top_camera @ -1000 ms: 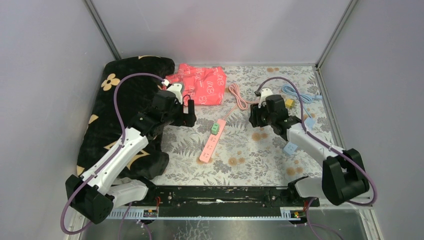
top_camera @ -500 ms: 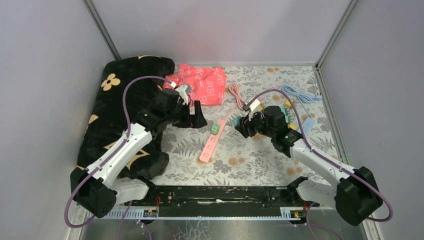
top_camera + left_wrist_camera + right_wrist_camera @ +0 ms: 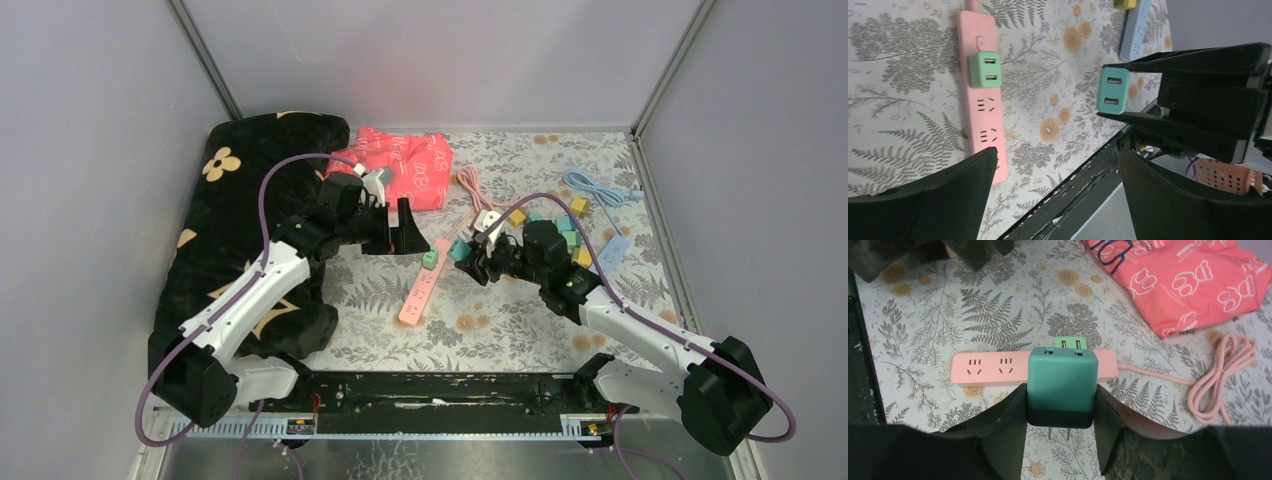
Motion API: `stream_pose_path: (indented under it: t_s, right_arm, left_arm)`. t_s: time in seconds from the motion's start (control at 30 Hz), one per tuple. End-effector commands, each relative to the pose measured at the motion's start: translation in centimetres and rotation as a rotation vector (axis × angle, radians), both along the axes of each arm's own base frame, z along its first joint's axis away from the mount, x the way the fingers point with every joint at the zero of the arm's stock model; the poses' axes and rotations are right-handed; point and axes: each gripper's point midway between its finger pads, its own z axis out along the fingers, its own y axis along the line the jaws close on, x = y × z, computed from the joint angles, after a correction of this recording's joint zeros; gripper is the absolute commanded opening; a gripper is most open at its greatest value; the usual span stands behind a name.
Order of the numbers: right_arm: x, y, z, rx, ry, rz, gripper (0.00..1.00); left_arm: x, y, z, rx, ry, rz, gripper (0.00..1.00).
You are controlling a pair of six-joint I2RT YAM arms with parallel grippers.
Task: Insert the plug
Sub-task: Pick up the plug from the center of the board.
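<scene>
My right pincer [image 3: 1060, 407] is clenched on the teal plug [image 3: 1062, 377], one finger pressed to each side, with two metal prongs showing beneath it. The plug hangs above the table [image 3: 520, 310], just beside the cord end of the pink power strip [image 3: 983, 368] and not in any socket. A green adapter [image 3: 1070, 342] sits plugged into the strip near that end. My left pincer [image 3: 1055, 160] is released, jaws spread wide with nothing between them, hovering near the same end of the strip.
</scene>
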Motion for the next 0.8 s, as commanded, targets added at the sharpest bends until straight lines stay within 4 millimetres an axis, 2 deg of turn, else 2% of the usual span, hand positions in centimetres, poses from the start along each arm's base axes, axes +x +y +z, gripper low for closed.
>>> stream_pose_path:
  t_s: [0.0, 0.17, 0.3, 0.77]
  right_arm:
    - [-0.5, 1.7, 3.1, 0.047, -0.143, 0.098, 0.38]
    - [-1.0, 2.7, 3.4, 0.041, -0.184, 0.148, 0.39]
    - [-1.1, 3.2, 3.8, 0.047, -0.202, 0.165, 0.39]
    - [-1.9, 4.6, 5.5, 0.101, -0.244, 0.208, 0.4]
  left_arm:
    - [0.5, -2.0, 3.0, -0.118, -0.05, -0.061, 0.97]
    - [0.1, -3.1, 3.1, -0.168, -0.032, -0.105, 0.91]
    - [-0.1, -3.7, 3.0, -0.185, -0.019, -0.124, 0.8]
    - [-1.0, -5.5, 1.9, -0.208, 0.025, -0.18, 0.72]
